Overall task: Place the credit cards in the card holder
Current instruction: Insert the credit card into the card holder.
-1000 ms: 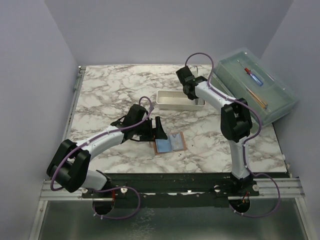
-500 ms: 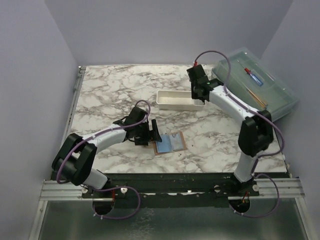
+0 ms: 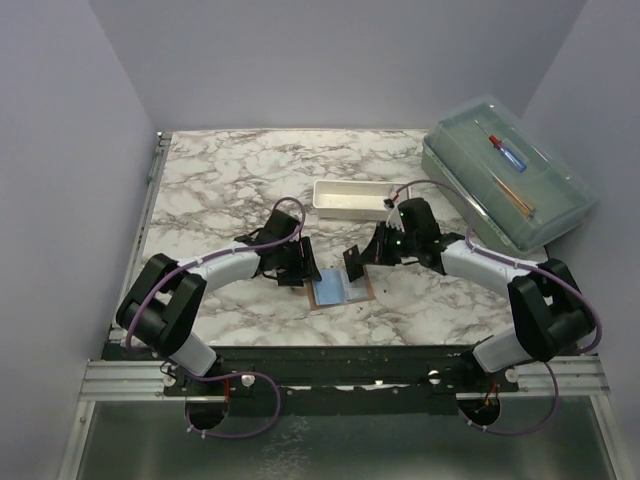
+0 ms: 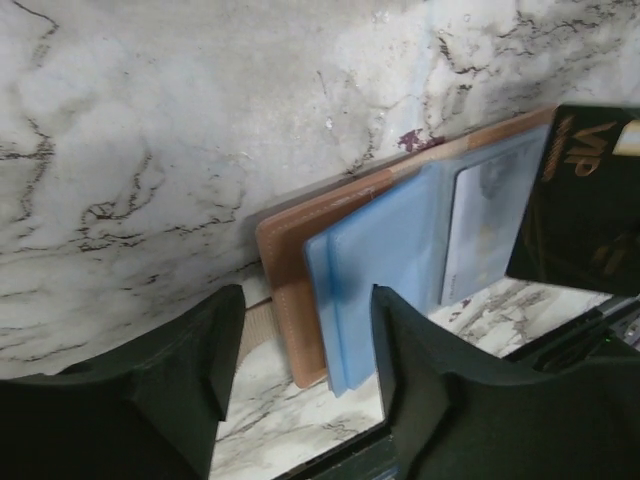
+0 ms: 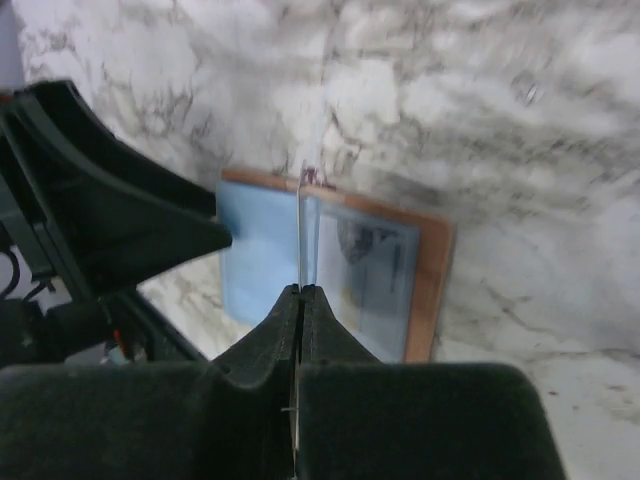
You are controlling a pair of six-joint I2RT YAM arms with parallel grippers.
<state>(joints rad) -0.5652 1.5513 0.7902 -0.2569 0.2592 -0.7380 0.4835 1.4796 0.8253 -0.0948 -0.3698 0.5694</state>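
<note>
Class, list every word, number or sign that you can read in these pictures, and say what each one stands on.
"VIP": gold letters on the black card.
Smaller gold marks lower on that card: too blurred to read.
Faint print on the pale card inside the open wallet: unreadable.
Nothing else in any view can be read.

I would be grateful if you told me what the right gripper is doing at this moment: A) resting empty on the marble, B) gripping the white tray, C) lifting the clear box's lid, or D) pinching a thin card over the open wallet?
D: the right gripper is shut on a credit card seen edge-on, over the open card holder.
</note>
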